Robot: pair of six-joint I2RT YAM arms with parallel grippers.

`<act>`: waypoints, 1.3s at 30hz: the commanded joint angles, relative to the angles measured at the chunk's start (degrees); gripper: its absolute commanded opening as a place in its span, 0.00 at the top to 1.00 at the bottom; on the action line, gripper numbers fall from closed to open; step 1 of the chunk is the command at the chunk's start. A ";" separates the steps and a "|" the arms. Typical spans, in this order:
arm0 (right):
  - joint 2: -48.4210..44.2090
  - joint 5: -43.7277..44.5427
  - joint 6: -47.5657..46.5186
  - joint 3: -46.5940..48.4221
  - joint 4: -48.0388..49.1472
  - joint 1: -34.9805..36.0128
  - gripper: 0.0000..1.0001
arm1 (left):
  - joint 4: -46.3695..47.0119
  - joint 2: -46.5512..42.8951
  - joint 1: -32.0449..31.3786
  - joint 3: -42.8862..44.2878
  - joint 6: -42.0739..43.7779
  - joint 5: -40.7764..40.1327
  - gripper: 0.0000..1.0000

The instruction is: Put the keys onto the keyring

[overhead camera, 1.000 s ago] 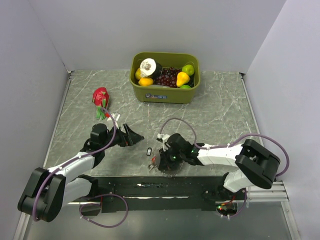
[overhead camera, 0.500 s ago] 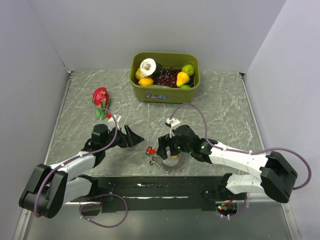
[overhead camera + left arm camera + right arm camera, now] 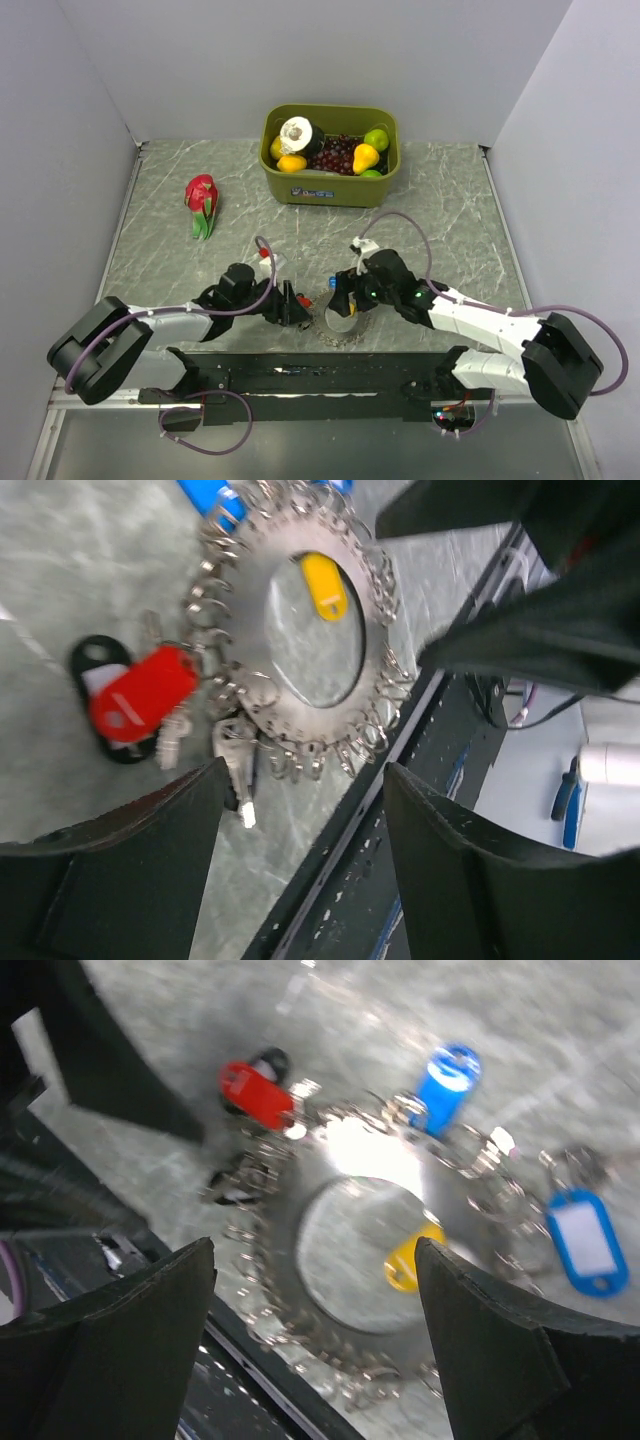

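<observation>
Near the front edge of the table [image 3: 450, 220], seen from above, the left pincer [image 3: 295, 305] and right pincer [image 3: 340, 298] are both standing wide and holding nothing, pointing at the keyring [image 3: 341, 324] lying flat between them. Under the left wrist, the keyring [image 3: 300, 735] is lying just beyond the parted pincer [image 3: 305, 780], with a red key [image 3: 140, 692] and a black key [image 3: 95, 660] sitting at its outer rim and a yellow key [image 3: 323, 583] inside it. Under the right wrist, blurred, the keyring [image 3: 290, 1220] is showing between the spread pincer [image 3: 315, 1250], with the red key [image 3: 255, 1095] and two blue keys [image 3: 445, 1080] lying around its rim.
</observation>
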 commanded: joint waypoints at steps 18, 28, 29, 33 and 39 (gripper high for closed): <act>-17.24 -10.63 3.78 -8.92 -7.10 -18.51 0.20 | -1.94 0.86 -10.67 7.89 0.24 -10.17 0.29; -18.56 -5.19 2.55 -7.52 -13.34 -15.53 0.30 | -0.27 1.39 -10.49 9.12 -1.07 -9.03 0.28; -18.73 -4.57 2.46 -7.08 -13.69 -15.61 0.30 | -0.53 1.21 -10.23 9.39 -1.07 -8.94 0.27; -18.56 -1.50 2.29 -6.55 -14.48 -15.52 0.21 | -3.69 -0.36 -5.51 11.14 0.51 -6.23 0.23; -14.43 -1.48 1.59 -5.67 -12.12 -15.61 0.16 | -5.44 -6.08 3.90 9.91 0.42 -2.00 0.19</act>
